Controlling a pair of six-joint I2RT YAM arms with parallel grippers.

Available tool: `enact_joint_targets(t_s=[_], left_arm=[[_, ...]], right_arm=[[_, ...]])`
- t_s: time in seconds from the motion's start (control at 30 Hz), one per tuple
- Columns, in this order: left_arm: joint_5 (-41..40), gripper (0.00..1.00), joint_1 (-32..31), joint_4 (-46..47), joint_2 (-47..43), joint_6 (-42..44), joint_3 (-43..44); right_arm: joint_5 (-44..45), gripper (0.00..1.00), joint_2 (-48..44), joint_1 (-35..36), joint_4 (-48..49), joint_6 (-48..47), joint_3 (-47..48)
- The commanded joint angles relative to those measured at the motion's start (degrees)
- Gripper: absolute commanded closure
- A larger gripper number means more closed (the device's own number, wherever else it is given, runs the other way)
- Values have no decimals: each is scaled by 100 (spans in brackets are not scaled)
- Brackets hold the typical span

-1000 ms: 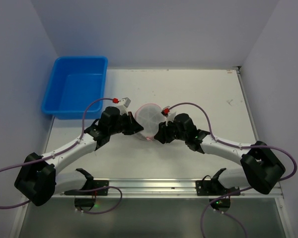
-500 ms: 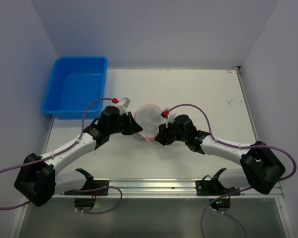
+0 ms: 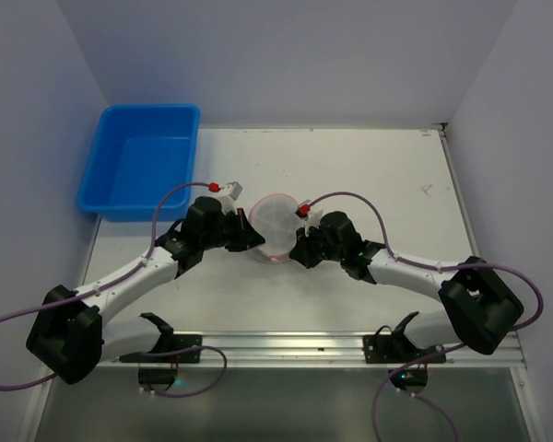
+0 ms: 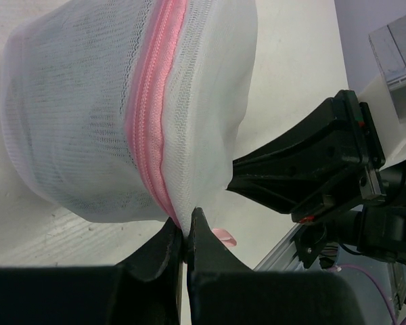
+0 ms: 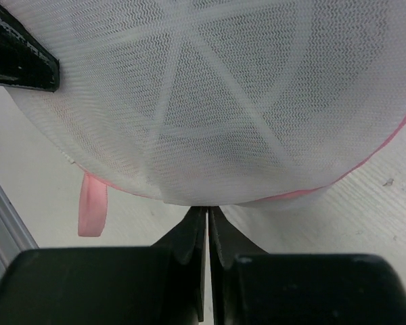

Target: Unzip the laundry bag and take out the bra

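In the middle of the table (image 3: 378,175), between both arms: the laundry bag (image 3: 276,226), zipped up. Left gripper (image 4: 187,230) pinched shut on its pink zipper (image 4: 152,115) edge; right gripper (image 5: 207,215) shut at the rim. Could slip off thin mesh, or tear it if pulled hard.
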Motion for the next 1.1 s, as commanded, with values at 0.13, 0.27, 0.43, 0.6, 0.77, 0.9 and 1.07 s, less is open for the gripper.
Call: enact_joint_targets(t_s=[0.13,0.27,0.43,0.6,0.77,0.9,1.07], left_arm=[[26,100,116,-525,-167,346,223],[-62,100,194,-859,-316,540,171],[-1,100,282,-1123,-536,724,13],[166,100,432,-1176,-353,1119,99],[219,100,625,-860,675,1348,925],[167,83,722,-832,1632,1305,1996],[-61,14,775,-781,1934,630,2676]], right_arm=[[948,100,-425,-36,-493,-136,307],[1468,100,-521,-176,-951,-83,500],[1705,100,-557,-668,-1398,189,737],[1250,100,-600,-731,-1593,14,896],[432,100,-803,-502,-1662,338,914],[221,100,-733,-98,-1742,925,1098],[255,100,-338,377,-1549,1516,1511]])
